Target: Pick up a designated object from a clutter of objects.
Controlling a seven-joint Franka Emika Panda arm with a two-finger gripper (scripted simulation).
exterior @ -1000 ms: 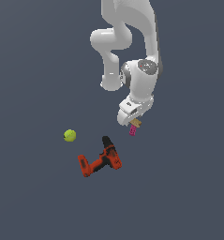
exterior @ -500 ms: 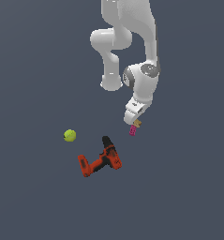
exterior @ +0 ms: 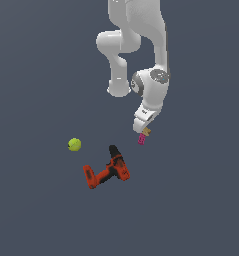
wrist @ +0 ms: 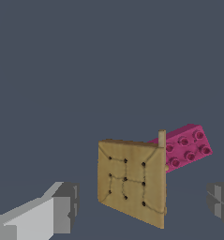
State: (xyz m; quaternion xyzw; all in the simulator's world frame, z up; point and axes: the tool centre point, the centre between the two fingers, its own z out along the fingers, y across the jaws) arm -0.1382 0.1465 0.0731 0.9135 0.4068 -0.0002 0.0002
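Exterior view: the white arm descends from 12 o'clock, and its tool (exterior: 144,131) sits low over the tabletop (exterior: 36,70), just right of centre. The tan-brown piece (exterior: 147,131) shows as a small speck at the tool's tip, with the magenta-pink block (exterior: 141,139) just beside it at about 7 o'clock; whether the two touch cannot be told at this size. The red-and-black power drill (exterior: 107,171) lies on its side at roughly 7 o'clock from the tool, near but apart from it. The yellow-green ball (exterior: 74,144) rests at 9 o'clock from the tool, well apart, and at about 10 o'clock from the drill.

Wrist view: the tan-brown piece (wrist: 131,181) is a flat, squarish slab with dark dots and grooved lines on its face, tilted. The magenta-pink block (wrist: 184,146) is studded and lies partly behind the slab's far edge. The two grey fingers (wrist: 61,206) stand wide apart, one on each side of the slab, and a clear gap shows between each finger and the slab. The tool has hold of nothing.
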